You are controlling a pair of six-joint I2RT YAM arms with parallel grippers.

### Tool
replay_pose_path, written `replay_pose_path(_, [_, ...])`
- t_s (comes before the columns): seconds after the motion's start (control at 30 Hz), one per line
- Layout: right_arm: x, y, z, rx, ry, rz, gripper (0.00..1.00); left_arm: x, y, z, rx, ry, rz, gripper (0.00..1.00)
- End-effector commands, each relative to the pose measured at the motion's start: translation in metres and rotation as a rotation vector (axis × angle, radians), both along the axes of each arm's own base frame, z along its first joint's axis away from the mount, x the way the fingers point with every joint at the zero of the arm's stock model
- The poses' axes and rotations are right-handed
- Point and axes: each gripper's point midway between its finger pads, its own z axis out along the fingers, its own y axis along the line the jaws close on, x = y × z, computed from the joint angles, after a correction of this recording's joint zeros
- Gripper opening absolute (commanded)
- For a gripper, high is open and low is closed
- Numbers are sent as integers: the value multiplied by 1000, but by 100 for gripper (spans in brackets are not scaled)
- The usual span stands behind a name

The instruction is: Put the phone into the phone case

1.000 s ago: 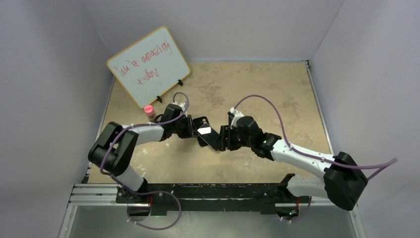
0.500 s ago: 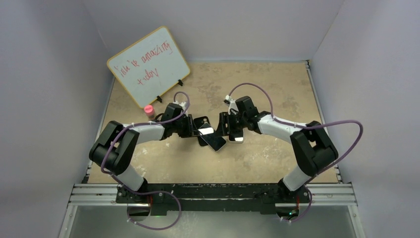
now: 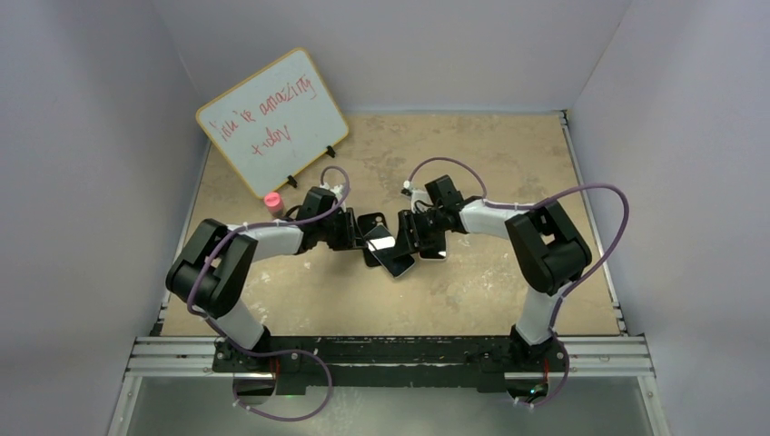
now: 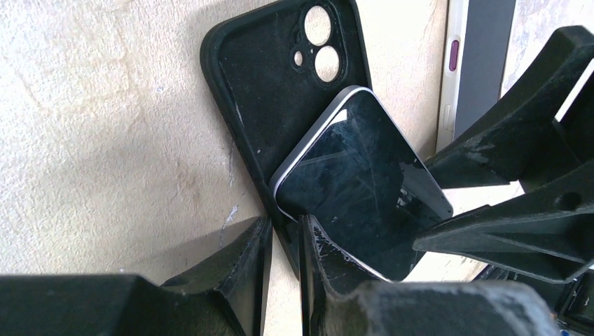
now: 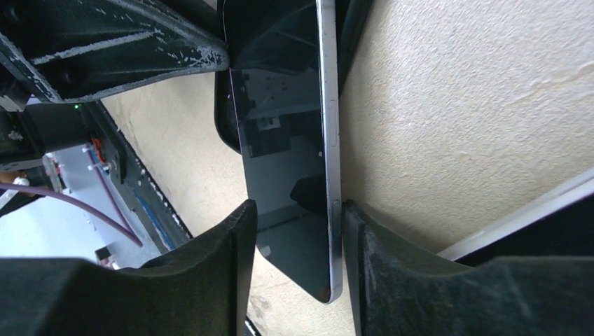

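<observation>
Top view: right arm newly folded inward, right gripper (image 3: 412, 239) pressed closer beside the flat matte black phone case (image 3: 370, 221). Left wrist view: left gripper (image 4: 284, 227) pinches the case's near rim; slim glossy black, silver-rimmed phone (image 4: 357, 178) lies askew across the case, unseated. Right wrist view: fingers clamp the phone's long edges; squaring-up judged outstanding.

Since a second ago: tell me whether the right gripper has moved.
Yes. The right gripper has shifted away from the base rail, toward the back wall; its arm folded in from the right.
</observation>
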Motion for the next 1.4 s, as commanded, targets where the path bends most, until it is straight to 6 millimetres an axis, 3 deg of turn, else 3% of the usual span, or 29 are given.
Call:
replay_pose_path(0.0, [-6,6,4,51,21,39,46,5,1,-6,30,-13,-18,23])
replay_pose_path(0.17, [-7,6,9,59,22,24,25,-1,0,-3,8,0,-25,24])
replay_pose_path(0.3, [-9,4,13,62,18,0,1,-4,-6,18,-45,-22,-29,31])
replay_pose_path(0.57, [-13,9,43,167,2,-64,0,9,1,47,-11,-73,-10,46])
replay_pose_path(0.73, [0,21,63,232,-2,-106,0,13,2,69,-12,-128,-13,58])
replay_pose_path(0.93, [22,30,66,238,8,-182,0,14,7,78,-2,-163,-14,71])
replay_pose_path(1.2, [52,42,55,256,3,-265,0,19,-1,70,-29,-166,-49,66])
replay_pose_path(1.37, [59,45,42,255,26,-310,0,26,-2,57,-33,-151,-27,63])
